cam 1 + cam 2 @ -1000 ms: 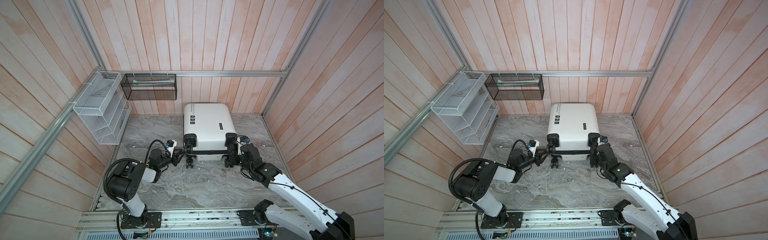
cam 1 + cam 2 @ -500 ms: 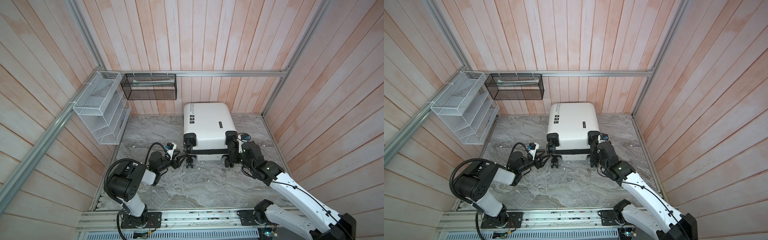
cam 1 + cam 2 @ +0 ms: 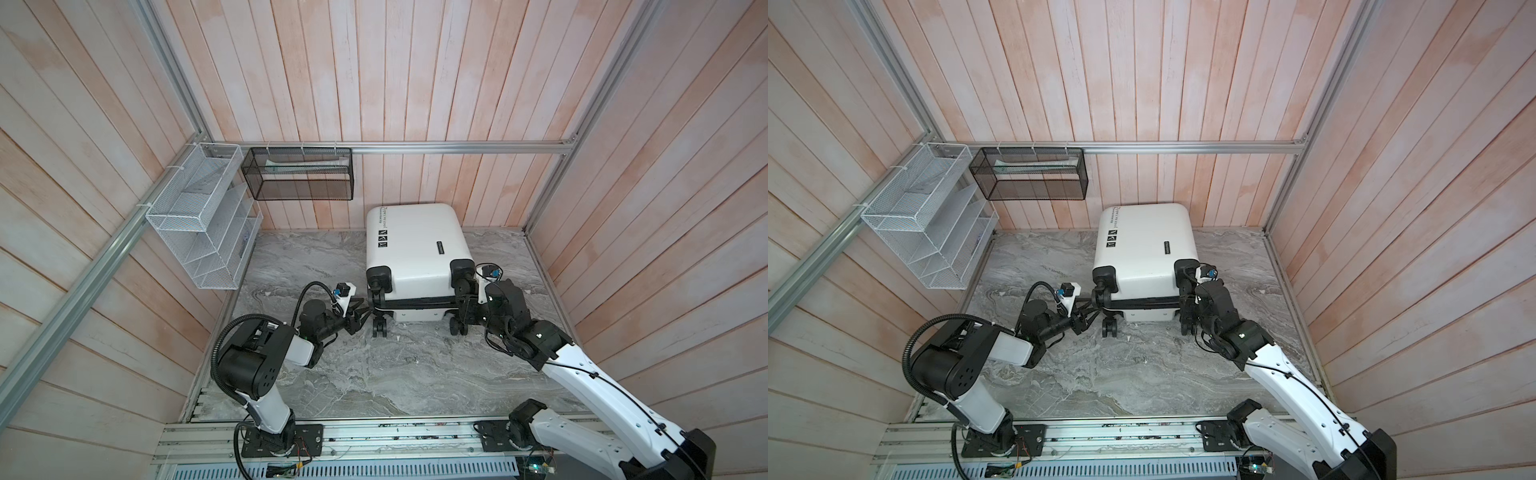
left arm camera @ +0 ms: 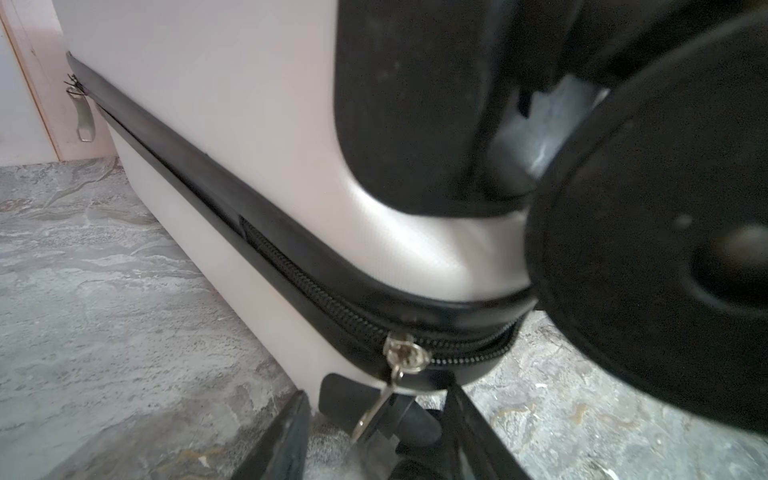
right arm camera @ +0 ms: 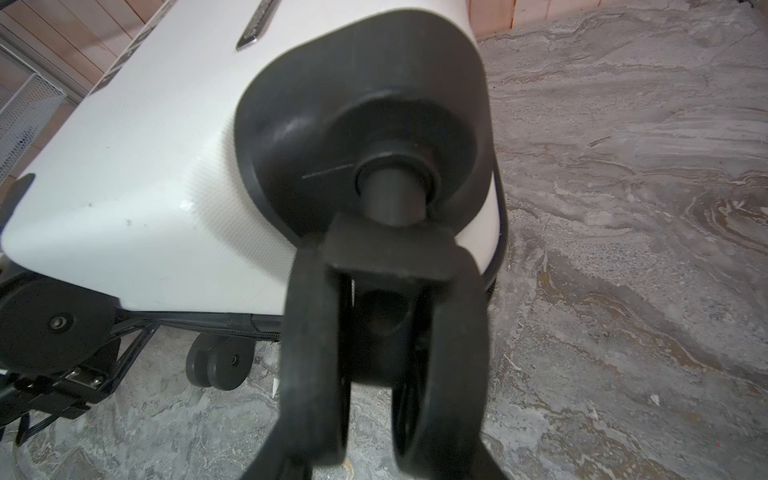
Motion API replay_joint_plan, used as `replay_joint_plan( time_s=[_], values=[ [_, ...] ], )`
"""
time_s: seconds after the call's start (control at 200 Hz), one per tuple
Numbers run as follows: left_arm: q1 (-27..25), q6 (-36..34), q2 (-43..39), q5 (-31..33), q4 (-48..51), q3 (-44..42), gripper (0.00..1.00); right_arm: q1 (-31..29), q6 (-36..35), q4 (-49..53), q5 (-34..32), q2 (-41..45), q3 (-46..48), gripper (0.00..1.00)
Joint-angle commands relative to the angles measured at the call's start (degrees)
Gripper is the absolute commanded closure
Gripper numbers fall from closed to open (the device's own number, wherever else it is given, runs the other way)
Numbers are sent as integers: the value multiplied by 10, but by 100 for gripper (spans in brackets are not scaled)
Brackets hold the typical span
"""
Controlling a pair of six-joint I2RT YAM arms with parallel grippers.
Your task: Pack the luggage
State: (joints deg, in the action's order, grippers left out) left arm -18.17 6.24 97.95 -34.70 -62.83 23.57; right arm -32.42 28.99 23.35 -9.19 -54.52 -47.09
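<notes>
The luggage (image 3: 415, 245) (image 3: 1142, 241) is a white hard-shell suitcase lying flat and closed on the marble table, its black wheels toward the front. My left gripper (image 3: 365, 313) (image 3: 1090, 311) (image 4: 378, 440) is at its front left corner. Its jaws stand apart on either side of the hanging metal zipper pull (image 4: 374, 411), which neither finger touches. The slider (image 4: 405, 357) sits on the black zipper at the corner. My right gripper (image 3: 463, 303) (image 3: 1187, 307) (image 5: 380, 415) is shut on the upper right spinner wheel (image 5: 440, 353).
A black wire-mesh basket (image 3: 297, 174) hangs on the back wall. A white wire rack (image 3: 199, 216) hangs on the left wall. Wooden walls close in three sides. A second zipper pull (image 4: 83, 120) hangs at the suitcase's far corner.
The left jaws have opened wider and then narrowed a little around the zipper pull. The right gripper keeps its hold on the wheel and has barely moved.
</notes>
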Motion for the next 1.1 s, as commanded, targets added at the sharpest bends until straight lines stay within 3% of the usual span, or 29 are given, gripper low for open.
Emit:
replay_joint_plan(
  time_s=[0.0, 0.83, 1.095],
  values=[
    [-3, -28, 14, -9, -3, 20, 48, -2, -15, -30, 24, 19, -32, 100],
    [-3, -22, 19, 7, 0, 23, 77, -3, -17, -26, 17, 22, -27, 100],
    [-2, -4, -24, 5, 70, 36, 94, -3, -17, -28, 18, 20, -28, 100]
  ],
)
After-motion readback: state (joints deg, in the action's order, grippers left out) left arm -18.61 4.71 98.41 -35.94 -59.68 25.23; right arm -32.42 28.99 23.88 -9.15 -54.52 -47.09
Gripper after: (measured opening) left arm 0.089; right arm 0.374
